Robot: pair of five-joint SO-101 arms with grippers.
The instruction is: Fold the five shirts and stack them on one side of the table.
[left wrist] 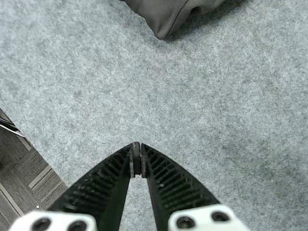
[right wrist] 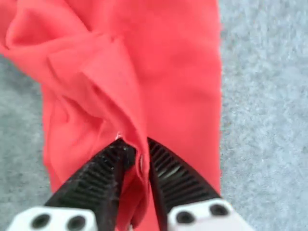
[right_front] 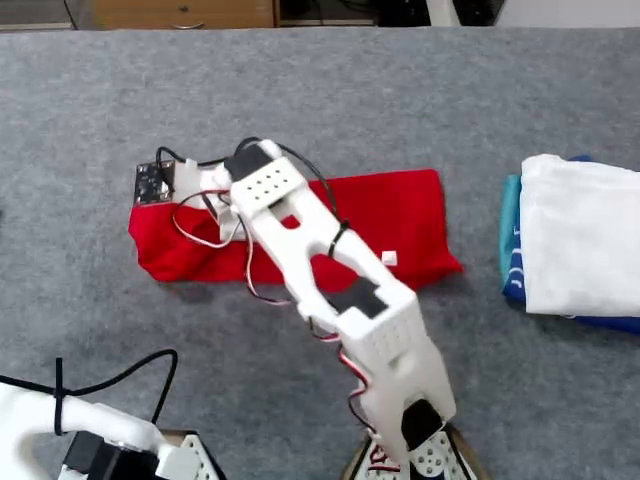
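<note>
Item: right gripper (right wrist: 138,156) clenched on red shirt (right wrist: 183,72) fold, grip seemingly thin; we lift slow, lay edge square; left gripper (left wrist: 136,161) clenched, empty.

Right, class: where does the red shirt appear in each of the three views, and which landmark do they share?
High view: shirt lies mid-table, one end under the right arm.
Left wrist view: left gripper over the grey table, dark cloth beyond.
Right wrist view: a fold of the shirt pinched in the right gripper.
Shared landmark: the grey table.
</note>
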